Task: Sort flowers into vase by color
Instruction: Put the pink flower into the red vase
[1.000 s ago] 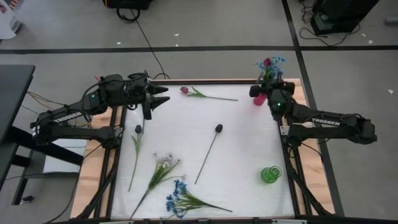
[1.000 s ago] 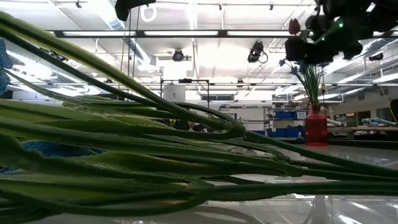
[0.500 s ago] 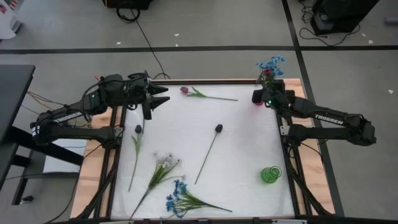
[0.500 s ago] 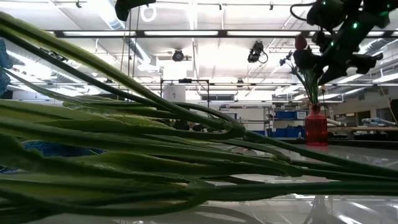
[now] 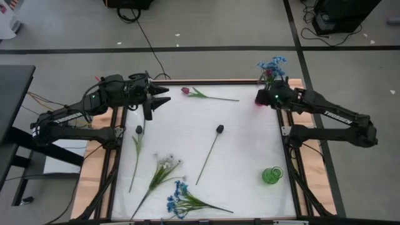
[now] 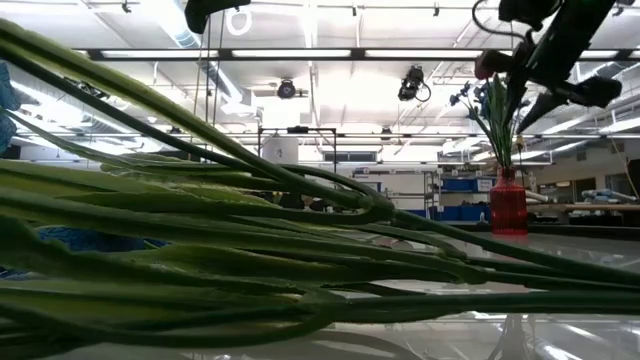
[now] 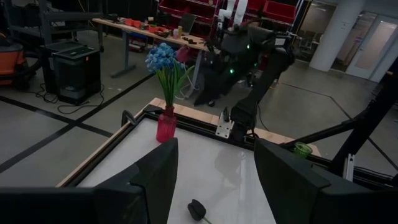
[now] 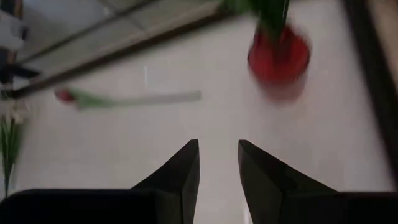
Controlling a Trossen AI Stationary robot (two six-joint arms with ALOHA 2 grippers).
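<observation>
Five flowers on table, right gripper empty beside red vase

**What the pictures leave unclear**

In the low view, green stems close to the lens block most of the table. The red vase is blurred in the right wrist view, its flowers cut off by the edge.
</observation>
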